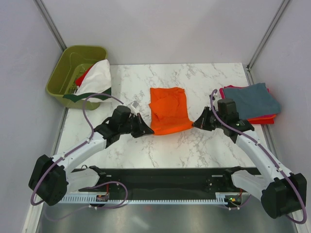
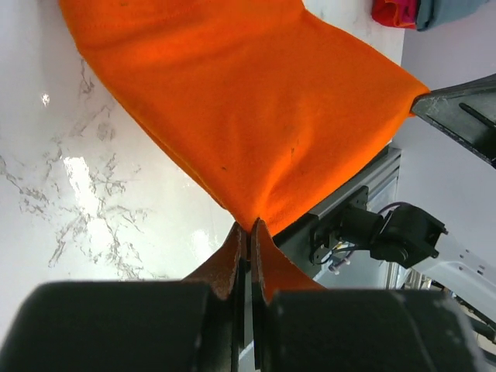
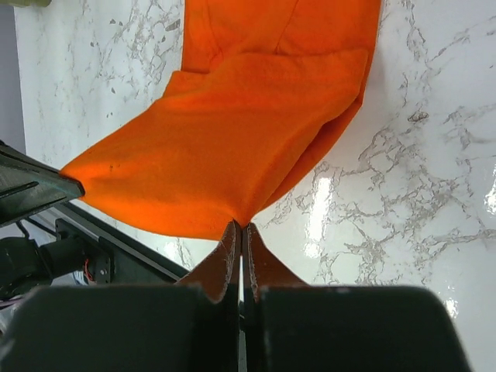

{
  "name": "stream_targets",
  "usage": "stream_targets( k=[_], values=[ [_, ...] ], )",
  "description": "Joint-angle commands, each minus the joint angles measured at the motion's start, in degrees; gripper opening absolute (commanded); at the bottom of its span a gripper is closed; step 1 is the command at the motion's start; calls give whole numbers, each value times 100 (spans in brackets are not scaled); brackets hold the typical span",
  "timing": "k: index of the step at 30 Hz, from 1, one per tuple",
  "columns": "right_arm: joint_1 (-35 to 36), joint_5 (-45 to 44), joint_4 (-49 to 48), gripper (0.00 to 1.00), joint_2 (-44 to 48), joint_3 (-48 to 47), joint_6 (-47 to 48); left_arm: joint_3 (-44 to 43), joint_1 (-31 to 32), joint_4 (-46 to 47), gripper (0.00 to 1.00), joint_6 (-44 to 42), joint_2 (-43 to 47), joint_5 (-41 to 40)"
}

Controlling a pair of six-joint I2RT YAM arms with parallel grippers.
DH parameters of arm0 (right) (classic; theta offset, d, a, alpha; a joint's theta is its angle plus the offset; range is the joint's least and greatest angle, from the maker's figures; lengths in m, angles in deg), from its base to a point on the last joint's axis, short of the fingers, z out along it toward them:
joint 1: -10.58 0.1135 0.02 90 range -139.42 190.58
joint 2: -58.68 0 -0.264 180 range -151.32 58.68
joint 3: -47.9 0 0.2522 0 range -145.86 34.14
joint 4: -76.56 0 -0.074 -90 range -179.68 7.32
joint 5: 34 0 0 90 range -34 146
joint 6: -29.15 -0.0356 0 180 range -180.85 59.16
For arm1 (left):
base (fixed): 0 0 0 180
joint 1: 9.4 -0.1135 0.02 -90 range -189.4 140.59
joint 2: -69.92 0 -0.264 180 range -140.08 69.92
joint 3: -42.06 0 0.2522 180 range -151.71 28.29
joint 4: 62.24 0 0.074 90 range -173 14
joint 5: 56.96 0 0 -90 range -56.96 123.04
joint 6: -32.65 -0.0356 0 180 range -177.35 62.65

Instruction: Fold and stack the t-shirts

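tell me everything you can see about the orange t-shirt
The orange t-shirt is plain, bright, soft-looking cloth, folded into a rough rectangle with layers showing. It lies in the middle of the marble table, with its far part flat. The left gripper and right gripper each pinch one near corner, shut on the cloth, and the near edge is pulled taut between them.

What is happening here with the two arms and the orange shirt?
Both arms hold the orange t-shirt. The left gripper is shut on its near left corner and the right gripper on its near right corner, with that edge lifted off the marble. A folded stack, blue-grey on top, lies at the right. A white shirt hangs out of the green bin.
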Motion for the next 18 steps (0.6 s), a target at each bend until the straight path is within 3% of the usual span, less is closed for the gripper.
stream_targets(
  k=[1,5,18],
  values=[
    [-10,-294,203,0,-10,-539,-52,-265,-49,-350,2,197,182,148],
    [-10,-444,221,0,-562,-1058,18,-669,-233,-474,2,126,-20,148],
    [-195,-752,151,0,-2541,-2816,27,-2250,-1226,-527,2,-331,-1821,315]
  ],
)
